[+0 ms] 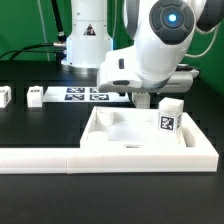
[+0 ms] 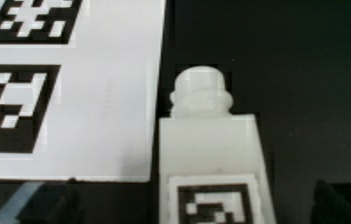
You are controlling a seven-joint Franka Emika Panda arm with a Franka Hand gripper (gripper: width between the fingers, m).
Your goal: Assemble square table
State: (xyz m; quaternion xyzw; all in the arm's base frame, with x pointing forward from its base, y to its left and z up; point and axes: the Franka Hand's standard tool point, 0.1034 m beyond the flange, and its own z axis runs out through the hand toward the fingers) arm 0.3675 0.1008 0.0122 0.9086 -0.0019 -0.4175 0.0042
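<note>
Wrist view shows a leg (image 2: 207,150) — flat beside marker board (image 2: 83,100), peg pointing away from the wide-open, empty pincer (image 2: 193,198).

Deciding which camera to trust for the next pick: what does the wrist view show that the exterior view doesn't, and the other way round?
Wrist view only: the lying leg's knobbed tip and tag, close beside the marker board. Exterior view only: the tabletop, the upright leg at its corner, a loose leg and a second loose leg at that view's left, the L-shaped barrier. Both: the marker board and part of the lying leg on the black table.
</note>
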